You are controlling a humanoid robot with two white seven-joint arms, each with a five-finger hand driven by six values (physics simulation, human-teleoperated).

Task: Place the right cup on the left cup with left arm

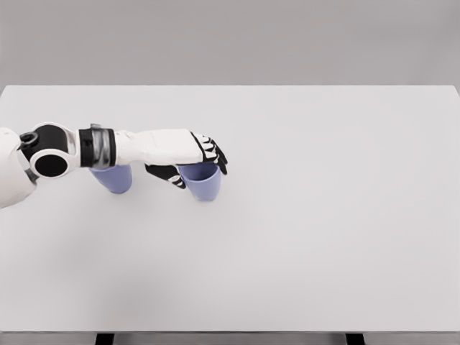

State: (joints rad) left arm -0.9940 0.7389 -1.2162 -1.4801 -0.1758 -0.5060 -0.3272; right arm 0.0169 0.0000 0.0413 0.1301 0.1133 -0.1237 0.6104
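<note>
A wide, pale grey table (323, 215) is seen filling most of the head view, backed by a plain grey wall (230, 39), with two dark legs shown below its near edge. A little left of the table's centre, the right cup (203, 182), lavender and upright, is gripped at its rim by the curled fingers of the left hand (192, 159). The left cup (113, 177) is partly covered by the forearm, closer to the left edge.

Cups partly covered by the arm

The left forearm (136, 147) hides the top of the left cup (112, 177); the left hand (194, 159) covers the right cup's (203, 184) rim. The arm's shoulder end is cut off at the picture's left edge.
</note>
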